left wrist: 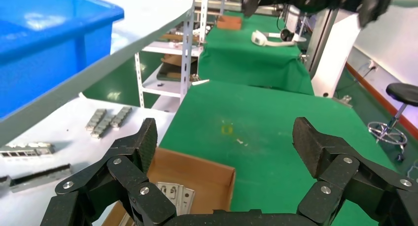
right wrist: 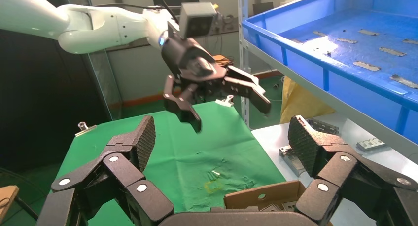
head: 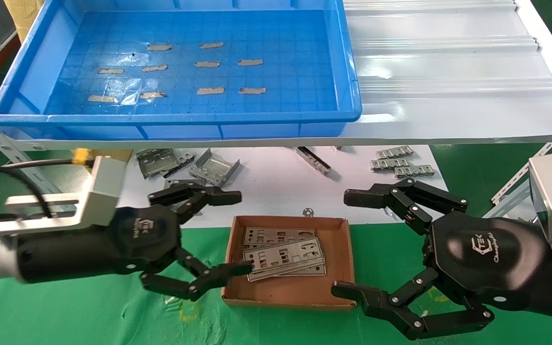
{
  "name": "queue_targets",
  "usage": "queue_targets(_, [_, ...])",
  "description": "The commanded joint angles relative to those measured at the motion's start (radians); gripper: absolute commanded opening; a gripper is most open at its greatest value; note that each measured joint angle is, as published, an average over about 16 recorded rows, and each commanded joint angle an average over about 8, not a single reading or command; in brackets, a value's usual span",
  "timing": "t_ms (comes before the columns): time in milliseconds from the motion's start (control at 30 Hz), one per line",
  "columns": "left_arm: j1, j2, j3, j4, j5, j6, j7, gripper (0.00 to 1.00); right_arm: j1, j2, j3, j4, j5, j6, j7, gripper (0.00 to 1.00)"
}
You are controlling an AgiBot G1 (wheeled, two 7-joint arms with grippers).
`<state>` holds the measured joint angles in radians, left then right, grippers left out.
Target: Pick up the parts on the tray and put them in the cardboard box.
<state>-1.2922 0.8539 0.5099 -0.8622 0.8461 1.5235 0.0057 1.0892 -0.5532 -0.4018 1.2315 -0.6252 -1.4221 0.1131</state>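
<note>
The blue tray on the upper shelf holds only beige tape scraps; no parts lie in it. Several silver plates, the parts, are stacked in the brown cardboard box on the green cloth. My left gripper hangs open over the box's left wall, its lower fingertip above the stack, nothing held. My right gripper stands open at the box's right wall, empty. The left wrist view shows the open left gripper above the box and plates. The right wrist view shows the open right gripper and the box.
Bent grey brackets and ridged connector strips lie on the white sheet behind the box, beside a small washer. A white corrugated sheet sits right of the tray. The shelf edge overhangs the bench.
</note>
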Motion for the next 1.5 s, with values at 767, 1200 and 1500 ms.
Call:
queue_targets(767, [0.224,-0.250,-0.237,-0.436,-0.119,-0.028,-0.196,1.00,0.000,0.000,0.000,0.000,0.000,0.000,0.000,1.00])
queue_targets(1200, [0.228,-0.253,-0.241,-0.441,-0.122,-0.029,-0.198,1.00,0.000,0.000,0.000,0.000,0.000,0.000,0.000,1.00])
queue_targets(1500, [0.222,-0.247,-0.235,-0.430,-0.119,-0.029,-0.195,1.00,0.000,0.000,0.000,0.000,0.000,0.000,0.000,1.00])
